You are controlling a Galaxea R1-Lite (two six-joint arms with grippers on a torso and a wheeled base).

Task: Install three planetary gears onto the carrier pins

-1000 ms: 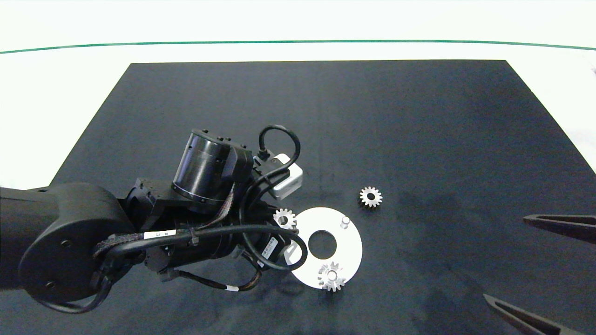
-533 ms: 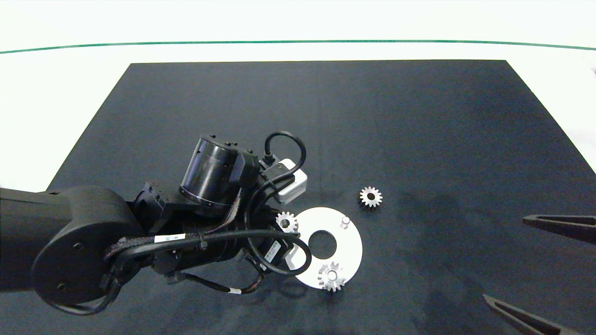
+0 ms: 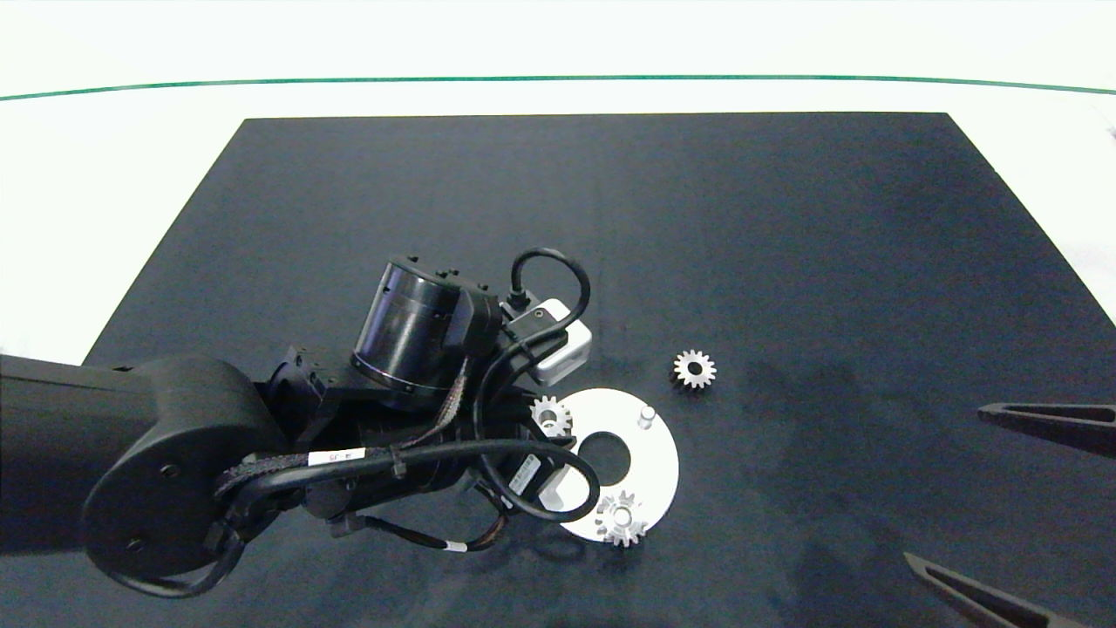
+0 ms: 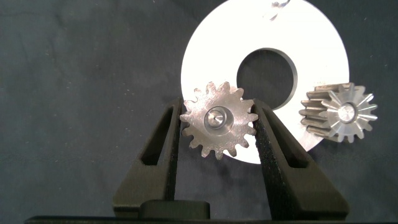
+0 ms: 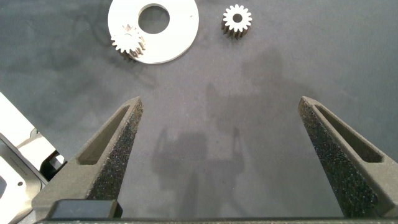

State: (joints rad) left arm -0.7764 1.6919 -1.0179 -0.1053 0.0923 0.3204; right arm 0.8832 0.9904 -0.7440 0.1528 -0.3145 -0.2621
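Observation:
My left gripper (image 4: 217, 111) is shut on a silvery planetary gear (image 4: 217, 121), holding it by its teeth over the left part of the white carrier disc (image 4: 208, 53). A round whitish pin end shows in that gear's centre hole. In the head view this gear (image 3: 550, 415) sits at the disc's (image 3: 658, 471) left rim. A second gear (image 3: 620, 518) sits on the front pin. The far pin (image 3: 646, 417) stands bare. A third gear (image 3: 695, 369) lies loose on the mat behind the disc. My right gripper (image 5: 219, 102) hangs open at the right, holding nothing.
A black mat (image 3: 785, 218) covers the white table, whose far edge carries a green line (image 3: 558, 78). The left arm's wrist and cables (image 3: 418, 349) hide the mat left of the disc. Bare mat lies between the disc and the right gripper (image 3: 944, 482).
The left arm has moved right with its gear, from just outside the disc's left edge to over the disc's left rim. The right arm has stayed still.

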